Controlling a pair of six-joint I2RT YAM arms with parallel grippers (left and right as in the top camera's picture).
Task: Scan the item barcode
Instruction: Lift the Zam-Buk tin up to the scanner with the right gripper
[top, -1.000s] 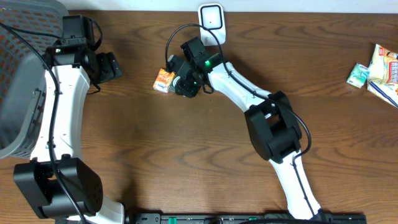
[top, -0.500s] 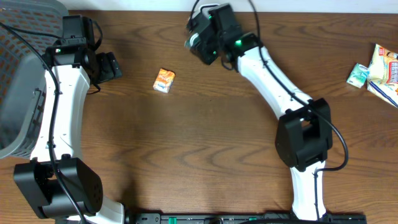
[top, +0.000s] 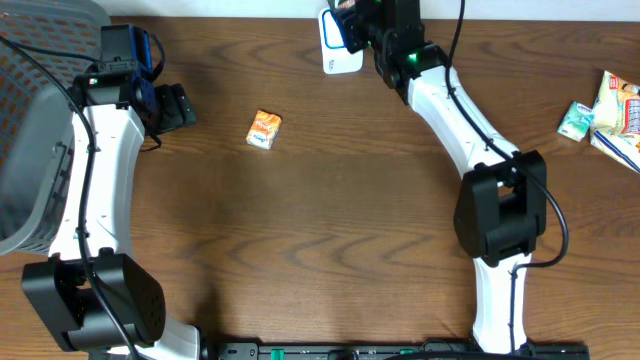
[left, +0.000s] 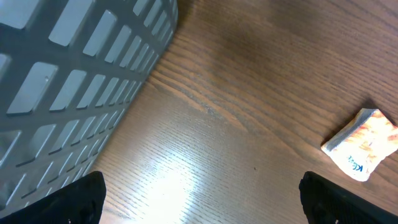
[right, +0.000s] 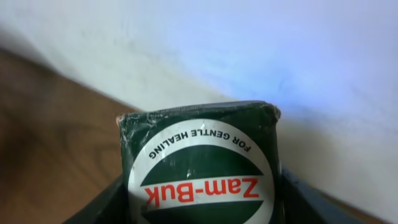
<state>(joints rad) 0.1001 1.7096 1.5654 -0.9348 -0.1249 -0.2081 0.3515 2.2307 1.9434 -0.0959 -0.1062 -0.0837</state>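
Observation:
The item is a dark green Zam-Buk box with a white and red label. My right gripper is shut on it, one finger on each side. In the overhead view the right gripper is at the table's back edge, right beside the white barcode scanner, and the box is hidden under the gripper. The right wrist view shows a white wall behind the box. My left gripper stands open and holds nothing; its fingertips are far apart over bare wood.
A grey slatted basket sits at the left edge, close to the left gripper, basket wall. A small orange packet lies left of centre, also orange packet. Snack packets and a small green-white pack lie far right.
The right arm has swung from beside the orange packet up and to the right, carrying the box to the scanner at the back edge. The left arm has not moved.

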